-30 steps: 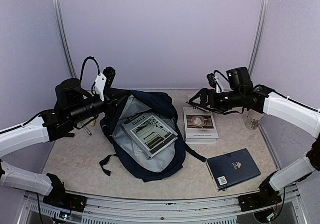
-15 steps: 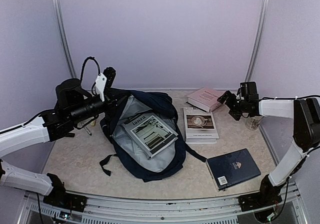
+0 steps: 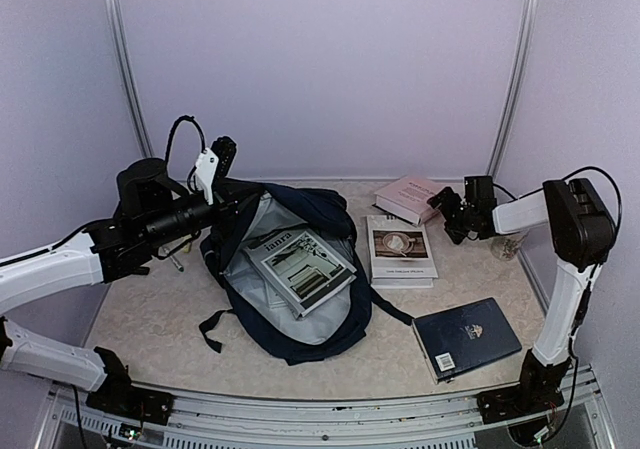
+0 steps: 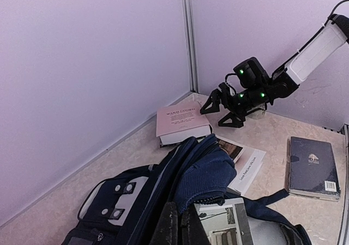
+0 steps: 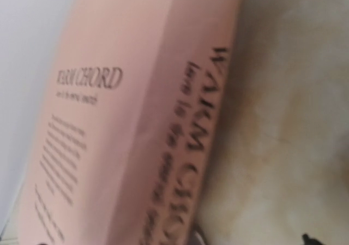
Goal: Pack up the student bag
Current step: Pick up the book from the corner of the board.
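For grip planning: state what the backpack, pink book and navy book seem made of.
Backpack: matte navy woven fabric, slumping in folds. Pink book: paper, matte cover, probably paperback. Navy book: stiff flat cover with faint sheen, likely hardcover board.

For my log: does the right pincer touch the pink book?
Cannot tell: the left wrist view shows the right pincer beside the pink book, neither gap nor contact plain.

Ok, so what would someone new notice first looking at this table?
The open student bag in the middle of the table, a magazine lying in its mouth, with the left gripper shut on its rim at the left. At the far right, the right gripper points open jaws at a pink book.
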You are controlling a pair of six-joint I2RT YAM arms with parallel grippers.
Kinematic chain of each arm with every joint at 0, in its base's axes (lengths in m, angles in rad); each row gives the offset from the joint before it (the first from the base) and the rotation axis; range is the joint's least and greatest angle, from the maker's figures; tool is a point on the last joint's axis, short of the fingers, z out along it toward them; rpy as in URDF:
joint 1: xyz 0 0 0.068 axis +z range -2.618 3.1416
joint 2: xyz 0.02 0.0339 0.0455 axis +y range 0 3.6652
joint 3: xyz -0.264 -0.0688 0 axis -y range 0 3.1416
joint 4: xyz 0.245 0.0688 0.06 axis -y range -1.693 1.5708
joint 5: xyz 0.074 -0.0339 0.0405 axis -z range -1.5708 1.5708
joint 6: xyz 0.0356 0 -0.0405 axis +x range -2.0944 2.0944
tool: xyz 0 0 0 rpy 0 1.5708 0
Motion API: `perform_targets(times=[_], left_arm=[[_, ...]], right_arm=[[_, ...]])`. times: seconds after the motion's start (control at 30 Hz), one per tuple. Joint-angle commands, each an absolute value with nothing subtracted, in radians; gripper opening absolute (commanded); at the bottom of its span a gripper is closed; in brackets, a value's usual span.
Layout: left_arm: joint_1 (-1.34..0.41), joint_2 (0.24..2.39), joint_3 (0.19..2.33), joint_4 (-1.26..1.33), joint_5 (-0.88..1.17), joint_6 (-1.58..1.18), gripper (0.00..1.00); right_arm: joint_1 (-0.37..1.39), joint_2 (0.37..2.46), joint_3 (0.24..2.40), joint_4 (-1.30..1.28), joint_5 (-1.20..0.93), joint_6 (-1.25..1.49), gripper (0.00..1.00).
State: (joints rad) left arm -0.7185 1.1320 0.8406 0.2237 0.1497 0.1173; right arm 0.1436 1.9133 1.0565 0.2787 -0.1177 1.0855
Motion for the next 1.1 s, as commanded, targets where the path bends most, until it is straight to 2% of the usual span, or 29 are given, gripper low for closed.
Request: perform_targets(times=[0.0,0.43,0.83,1.07], left_arm=[[-0.714,1.134,0.878,0.31,0.143,0.127,0.0],[-0.713,1.141,0.879,0.307,0.135,0.134,0.0],[-0.714,1.136,0.881,0.304,0.132,0.137,0.0],[-0.713,1.131,0.882,0.301,0.127,0.139,0.0]], right_arm=[[0.14,1.988,1.114,0.384,-0.163,1.118,0.97],[0.146,2.104,1.174,0.506,-0.243,1.145,0.77],[0.146,2.063,1.119,0.604,-0.246,1.138,0.32],[0.147,1.978,1.101,0.604,-0.252,1.08,0.23]])
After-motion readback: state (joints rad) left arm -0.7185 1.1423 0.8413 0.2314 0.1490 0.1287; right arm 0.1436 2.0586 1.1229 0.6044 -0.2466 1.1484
